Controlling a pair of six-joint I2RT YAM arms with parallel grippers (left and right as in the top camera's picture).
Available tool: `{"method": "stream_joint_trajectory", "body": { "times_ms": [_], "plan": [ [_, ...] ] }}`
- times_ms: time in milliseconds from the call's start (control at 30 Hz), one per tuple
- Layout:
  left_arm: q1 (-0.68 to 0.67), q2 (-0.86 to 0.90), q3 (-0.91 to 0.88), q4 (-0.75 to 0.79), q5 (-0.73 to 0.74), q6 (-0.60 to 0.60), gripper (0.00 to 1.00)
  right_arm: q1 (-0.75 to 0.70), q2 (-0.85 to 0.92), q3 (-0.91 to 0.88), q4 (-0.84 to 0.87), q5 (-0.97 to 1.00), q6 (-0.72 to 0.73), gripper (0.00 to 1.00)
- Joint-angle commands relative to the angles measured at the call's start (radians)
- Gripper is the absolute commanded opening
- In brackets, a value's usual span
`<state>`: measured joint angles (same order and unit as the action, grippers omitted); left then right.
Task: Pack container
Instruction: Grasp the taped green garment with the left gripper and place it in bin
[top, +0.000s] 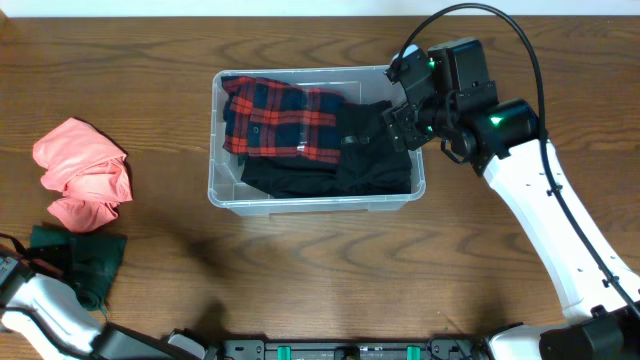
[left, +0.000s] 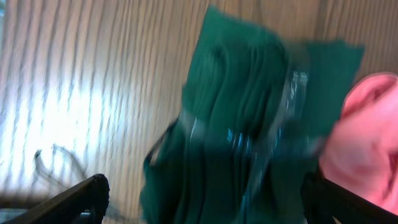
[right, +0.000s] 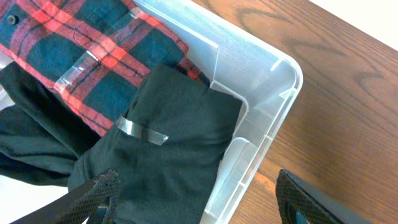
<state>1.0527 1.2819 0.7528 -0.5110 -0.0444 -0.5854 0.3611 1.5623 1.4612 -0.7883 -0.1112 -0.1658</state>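
Wooden table (top: 300, 270) bears the container (top: 315, 205), long axis left-right (clothes (top: 290, 125) inside); left gripper (left: 208, 190) and right gripper (right: 198, 183) jaws wide

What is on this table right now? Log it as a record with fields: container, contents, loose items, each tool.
container: clear plastic, mid-table, no lid in view
contents: red plaid shirt; black garment lying partly over it
loose items: pink garment and green garment, one behind the other on the table, left of the container
right tool: open, over the container's right end, above the black garment
left tool: open, fingers either side of the green garment; view blurred
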Motion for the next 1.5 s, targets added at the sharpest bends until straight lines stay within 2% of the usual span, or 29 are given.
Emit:
{"method": "stream_joint_trajectory", "body": {
  "times_ms": [0,333,367,400,433,467,500,733,933,1133,1233,1333,1467],
  "plan": [
    [0.005,0.093,-0.006,0.064,-0.026,0.028,0.98,-0.005,0.005,-0.001,-0.005,0.010,-0.008,0.79],
    [0.005,0.354,-0.006,0.173,0.135,0.114,0.99,-0.007,0.005,-0.001,-0.019,0.011,-0.008,0.77],
    [0.005,0.363,-0.006,0.182,0.154,0.123,0.91,-0.007,0.005,-0.001,-0.019,0.011,-0.008,0.75],
    [0.005,0.365,-0.006,0.185,0.177,0.130,0.60,-0.007,0.005,-0.001,-0.019,0.011,-0.007,0.75],
    [0.005,0.364,-0.006,0.185,0.189,0.130,0.37,-0.007,0.005,-0.001,-0.019,0.011,-0.007,0.74],
    [0.005,0.359,-0.006,0.185,0.211,0.130,0.19,-0.007,0.005,-0.001,-0.019,0.011,-0.007,0.74],
    [0.005,0.354,-0.006,0.185,0.240,0.140,0.06,-0.007,0.005,-0.001,-0.019,0.011,-0.007,0.74],
    [-0.011,0.237,0.003,0.141,0.504,0.126,0.06,-0.008,0.005,-0.001,-0.019,0.011,-0.008,0.74],
    [-0.142,0.003,0.009,0.098,0.617,0.081,0.06,-0.030,0.003,-0.001,-0.016,0.010,0.018,0.73],
    [-0.426,-0.247,0.063,0.069,0.637,0.101,0.06,-0.117,-0.006,-0.001,-0.013,0.011,0.129,0.72],
    [-0.600,-0.257,0.095,0.064,0.652,0.103,0.06,-0.183,-0.012,-0.001,-0.012,0.010,0.199,0.73],
    [-0.805,-0.257,0.128,0.096,0.654,0.134,0.06,-0.235,-0.013,-0.001,-0.020,0.005,0.211,0.73],
    [-1.059,-0.241,0.181,0.163,0.550,0.201,0.06,-0.260,-0.013,-0.001,-0.050,0.006,0.209,0.73]
  ]
}}
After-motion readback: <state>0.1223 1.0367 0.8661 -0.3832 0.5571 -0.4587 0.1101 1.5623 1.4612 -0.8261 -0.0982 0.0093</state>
